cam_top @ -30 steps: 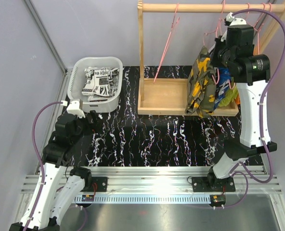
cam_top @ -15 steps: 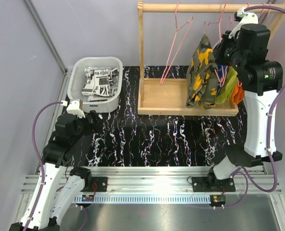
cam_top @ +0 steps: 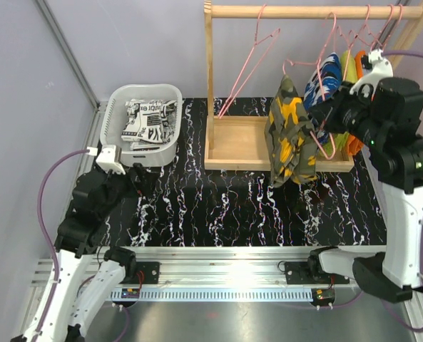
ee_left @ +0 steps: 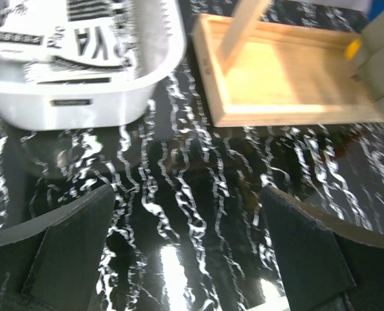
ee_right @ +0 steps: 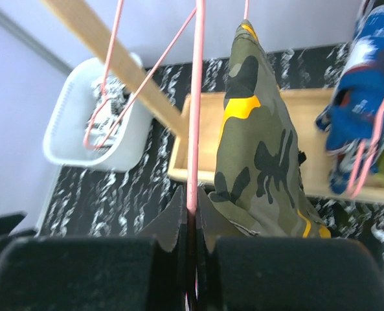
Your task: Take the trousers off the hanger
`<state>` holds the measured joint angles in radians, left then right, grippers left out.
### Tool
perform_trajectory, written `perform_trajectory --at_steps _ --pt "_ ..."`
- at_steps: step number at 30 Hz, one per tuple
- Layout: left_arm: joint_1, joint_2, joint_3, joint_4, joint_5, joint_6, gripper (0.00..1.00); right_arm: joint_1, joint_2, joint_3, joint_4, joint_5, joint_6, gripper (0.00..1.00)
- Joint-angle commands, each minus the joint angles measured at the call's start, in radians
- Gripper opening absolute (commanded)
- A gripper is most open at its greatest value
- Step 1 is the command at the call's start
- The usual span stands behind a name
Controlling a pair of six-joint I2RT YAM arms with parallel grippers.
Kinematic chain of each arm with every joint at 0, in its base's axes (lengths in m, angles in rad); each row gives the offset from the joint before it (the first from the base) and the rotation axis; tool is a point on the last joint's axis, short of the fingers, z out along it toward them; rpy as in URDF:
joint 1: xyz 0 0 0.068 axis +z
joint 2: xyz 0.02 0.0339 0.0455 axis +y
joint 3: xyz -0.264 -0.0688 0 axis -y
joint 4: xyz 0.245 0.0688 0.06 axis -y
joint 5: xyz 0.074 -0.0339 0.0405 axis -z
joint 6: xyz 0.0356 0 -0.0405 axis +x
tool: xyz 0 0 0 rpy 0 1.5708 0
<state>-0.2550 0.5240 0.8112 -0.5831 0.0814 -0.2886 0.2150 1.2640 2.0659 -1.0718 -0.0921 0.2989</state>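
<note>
Our right gripper (ee_right: pixel 192 210) is clamped on the pink hanger (ee_right: pixel 195 97), camo trousers (ee_right: pixel 263 149) dangling straight down just beside it; left gripper (ee_left: pixel 185 214) gapes wide, far off.

- The right gripper (ee_right: pixel 192 217), pinched on a pink hanger (ee_right: pixel 194 103), draws back from the wooden rail (cam_top: pixel 304 11) toward the table's near side.
- The olive camouflage trousers (cam_top: pixel 289 139) swing left with it.
- The blue trousers (cam_top: pixel 325 75) come into view, no longer hidden by the arm.
</note>
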Motion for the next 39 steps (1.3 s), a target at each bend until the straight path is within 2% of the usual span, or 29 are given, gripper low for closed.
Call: perform_trajectory --at_steps 1,3,4,5,6,7,8,9,10,11,13,14,15,17,21,28,34,39 --pt "-0.067 0.062 0.138 0.097 0.022 0.011 0.99 0.000 -0.123 -0.042 0.254 -0.136 0.087 0.00" --pt "-0.189 0.096 0.192 0.094 -0.038 0.023 0.99 -0.002 -0.182 -0.105 0.265 -0.164 0.101 0.00" --pt "-0.245 0.132 0.241 0.094 -0.133 0.026 0.99 -0.002 -0.201 -0.125 0.269 -0.187 0.108 0.00" --pt "-0.373 0.151 0.268 0.094 -0.231 0.034 0.99 -0.002 -0.237 -0.160 0.276 -0.211 0.118 0.00" --pt "-0.445 0.171 0.291 0.094 -0.232 0.037 0.99 -0.002 -0.254 -0.177 0.279 -0.212 0.126 0.00" --pt "-0.516 0.220 0.334 0.094 -0.329 0.040 0.99 -0.002 -0.271 -0.194 0.280 -0.242 0.134 0.00" --pt "-0.658 0.243 0.353 0.100 -0.377 0.049 0.99 0.000 -0.287 -0.238 0.292 -0.264 0.152 0.00" --pt "-0.732 0.272 0.367 0.120 -0.423 0.057 0.99 -0.002 -0.319 -0.260 0.303 -0.285 0.158 0.00" --pt "-0.809 0.296 0.379 0.137 -0.534 0.071 0.99 -0.002 -0.333 -0.285 0.314 -0.341 0.161 0.00" --pt "-0.955 0.345 0.388 0.159 -0.598 0.109 0.99 -0.002 -0.348 -0.324 0.331 -0.360 0.175 0.00" --pt "-1.085 0.395 0.390 0.254 -0.752 0.164 0.99 -0.002 -0.386 -0.360 0.342 -0.391 0.192 0.00" --pt "-1.184 0.454 0.391 0.291 -0.785 0.225 0.99 -0.002 -0.396 -0.380 0.339 -0.397 0.200 0.00" --pt "-1.226 0.481 0.393 0.371 -0.819 0.259 0.99 -0.002 -0.414 -0.389 0.335 -0.400 0.203 0.00" --pt "-1.295 0.580 0.428 0.420 -0.867 0.322 0.99 -0.002 -0.440 -0.400 0.319 -0.399 0.206 0.00" --pt "-1.316 0.741 0.517 0.475 -0.836 0.335 0.99 -0.002 -0.480 -0.395 0.286 -0.391 0.215 0.00" --pt "-1.328 0.875 0.571 0.604 -0.718 0.336 0.99 -0.002 -0.529 -0.386 0.240 -0.340 0.212 0.00" --pt "-1.327 0.933 0.565 0.732 -0.818 0.397 0.99 -0.002 -0.552 -0.371 0.260 -0.351 0.255 0.00" --pt "-1.308 0.964 0.549 0.798 -0.807 0.404 0.99 -0.003 -0.565 -0.362 0.276 -0.371 0.279 0.00"
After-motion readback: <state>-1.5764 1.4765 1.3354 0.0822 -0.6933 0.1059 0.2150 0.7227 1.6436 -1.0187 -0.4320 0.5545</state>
